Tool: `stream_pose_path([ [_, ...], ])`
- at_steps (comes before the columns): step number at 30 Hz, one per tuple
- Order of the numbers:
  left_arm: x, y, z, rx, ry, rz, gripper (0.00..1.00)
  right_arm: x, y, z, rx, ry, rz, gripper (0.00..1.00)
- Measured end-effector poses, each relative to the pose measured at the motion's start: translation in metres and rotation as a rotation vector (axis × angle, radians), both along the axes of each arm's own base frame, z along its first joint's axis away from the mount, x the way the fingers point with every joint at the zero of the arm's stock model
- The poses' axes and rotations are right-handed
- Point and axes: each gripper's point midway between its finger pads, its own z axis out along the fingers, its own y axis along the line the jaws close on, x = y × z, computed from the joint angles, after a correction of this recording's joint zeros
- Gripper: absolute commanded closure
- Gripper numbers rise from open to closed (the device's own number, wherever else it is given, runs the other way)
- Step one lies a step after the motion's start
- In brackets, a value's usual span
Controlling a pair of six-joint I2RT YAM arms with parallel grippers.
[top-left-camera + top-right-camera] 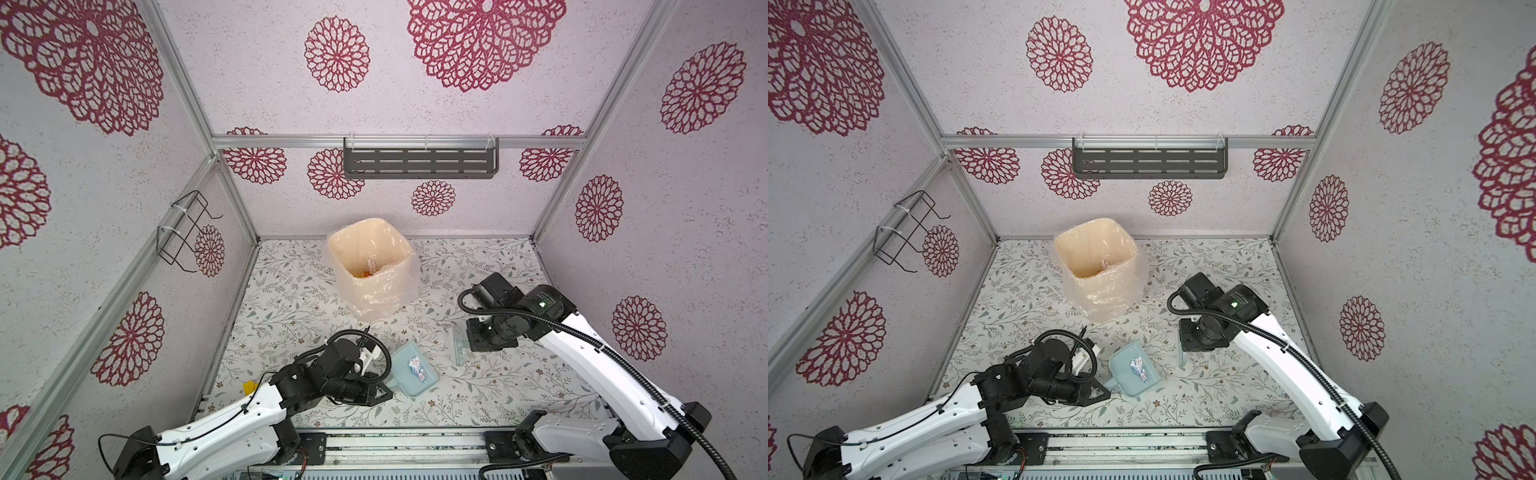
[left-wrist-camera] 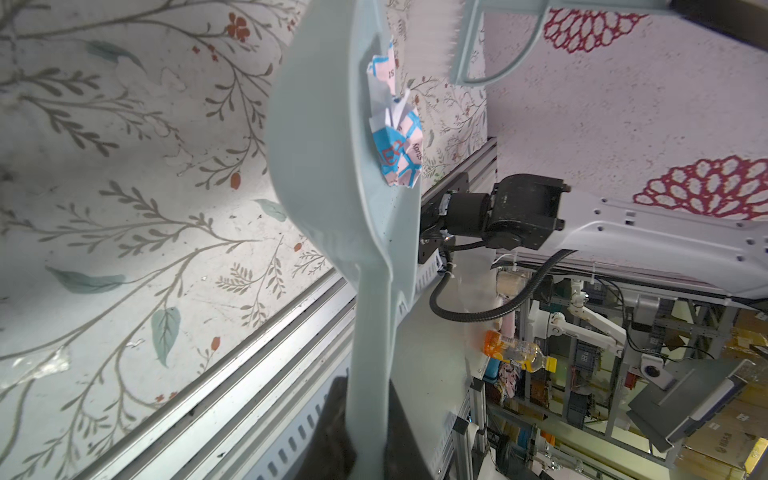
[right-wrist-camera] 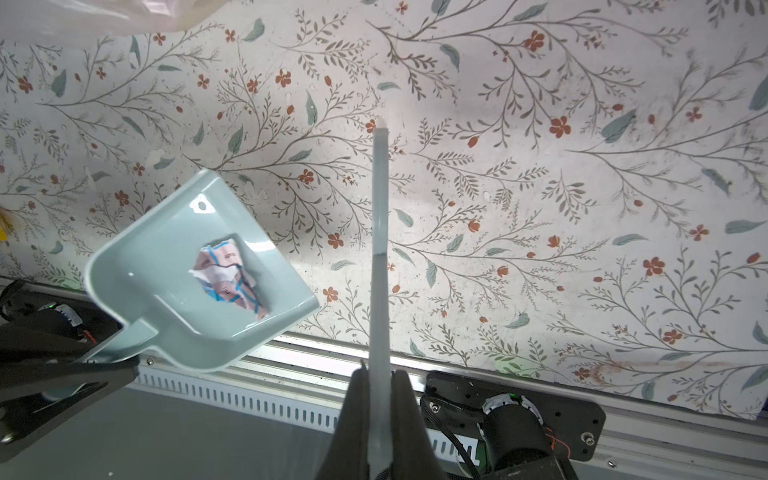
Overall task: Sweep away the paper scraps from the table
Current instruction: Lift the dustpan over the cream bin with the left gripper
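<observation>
A pale blue-grey dustpan (image 1: 400, 365) (image 1: 1121, 365) (image 3: 158, 266) hangs near the table's (image 1: 291, 291) front edge and looks lifted off it. My left gripper (image 2: 368, 395) (image 1: 384, 392) is shut on the dustpan's handle (image 2: 370, 332). Crumpled white paper scraps (image 1: 417, 369) (image 1: 1139, 369) (image 2: 397, 153) (image 3: 228, 270) with blue and pink marks lie inside the pan. To the pan's right, my right gripper (image 3: 380, 374) (image 1: 471, 338) is shut on a small pale brush (image 3: 380, 249) (image 1: 457, 347) (image 1: 1181, 353). The brush's bristles hang clear of the pan.
A cream bin (image 1: 370, 266) with a plastic liner stands at the back middle, with a few scraps at its bottom. A small yellow thing (image 1: 248, 387) lies at the table's left edge by the left arm. A metal rail (image 1: 395, 444) runs along the front.
</observation>
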Motion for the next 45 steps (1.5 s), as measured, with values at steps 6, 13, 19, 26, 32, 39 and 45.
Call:
stream_pose_path([
  [6,0.015,0.003,0.06,-0.052,-0.074,0.05,1.0,0.006,-0.013,0.002,0.018,0.0,-0.02,1.0],
  [13,0.041,0.025,0.126,-0.068,-0.157,0.147,1.0,0.006,-0.016,0.001,0.042,0.016,-0.01,1.0],
  [19,0.075,0.058,0.167,-0.034,-0.22,0.255,1.0,0.004,-0.018,0.001,0.064,0.02,-0.007,1.0],
  [26,0.114,0.095,0.185,0.011,-0.226,0.359,1.0,0.002,-0.018,0.002,0.085,0.022,0.001,1.0],
  [32,0.151,0.127,0.192,-0.017,-0.214,0.456,1.0,0.001,-0.017,0.004,0.106,0.022,0.006,1.0],
  [39,0.186,0.137,0.212,-0.024,-0.27,0.456,1.0,0.002,-0.018,-0.001,0.12,0.038,0.007,1.0],
  [45,0.214,0.145,0.208,0.081,-0.289,0.416,1.0,0.002,-0.017,-0.001,0.133,0.04,0.017,1.0],
])
